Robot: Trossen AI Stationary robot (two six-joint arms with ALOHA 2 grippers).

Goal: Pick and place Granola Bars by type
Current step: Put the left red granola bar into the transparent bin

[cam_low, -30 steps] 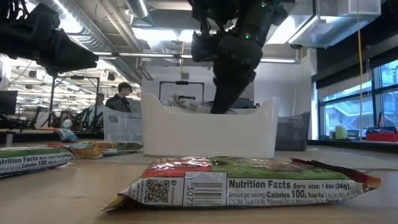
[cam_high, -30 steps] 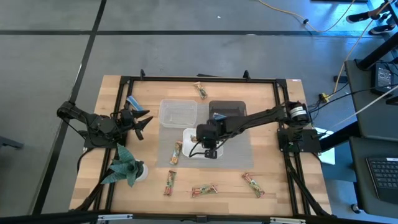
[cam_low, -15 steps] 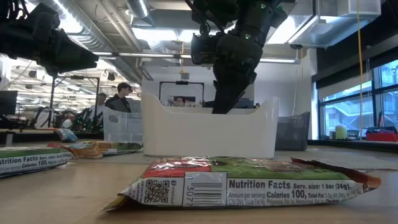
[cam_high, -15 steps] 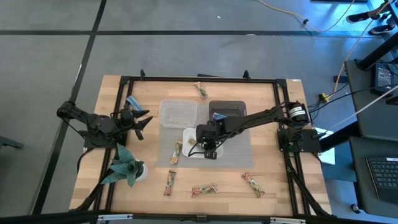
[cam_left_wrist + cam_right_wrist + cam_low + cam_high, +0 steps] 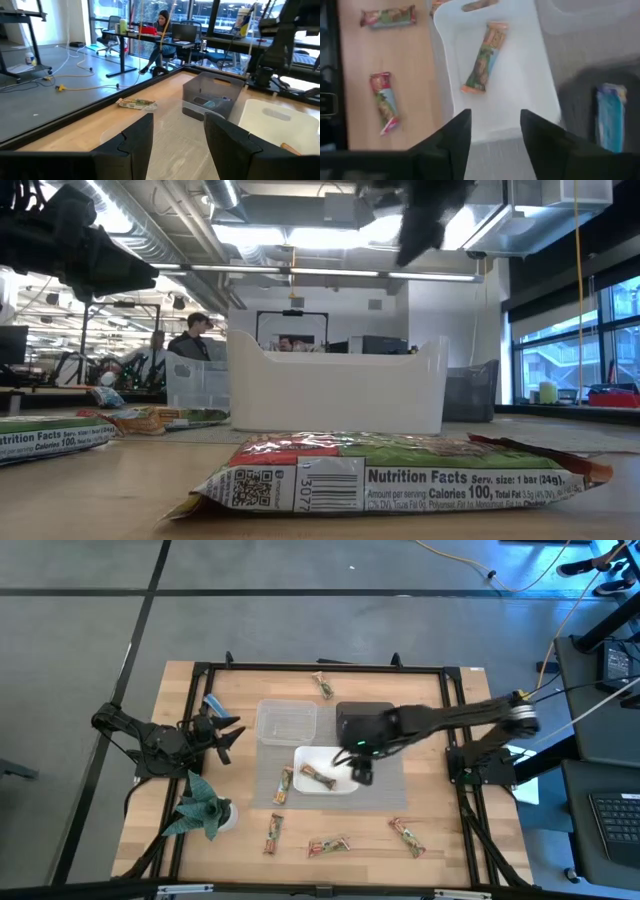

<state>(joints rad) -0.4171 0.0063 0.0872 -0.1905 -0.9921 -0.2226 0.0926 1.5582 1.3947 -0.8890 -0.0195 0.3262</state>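
A tan and green granola bar (image 5: 484, 57) lies flat on the floor of the white tub (image 5: 312, 757). My right gripper (image 5: 362, 771) hangs open above the tub's right end, with nothing between its fingers (image 5: 454, 137). A blue bar (image 5: 610, 117) lies in the dark tub (image 5: 365, 718). Other tan bars lie flat on the table: one at the far edge (image 5: 322, 686), one left of the white tub (image 5: 284, 785), and three near the front (image 5: 273, 833) (image 5: 328, 846) (image 5: 407, 836). My left gripper (image 5: 225, 735) waits open at the table's left.
A clear tub (image 5: 287, 722) stands left of the dark tub. A green paper plant figure (image 5: 200, 808) stands at the front left. A blue bar (image 5: 213, 703) lies by the left gripper. People sit at desks in the room beyond the table.
My right gripper has risen out of the white tub and drawn back toward the table's right edge. The tan bar now shows lying on the tub's floor.
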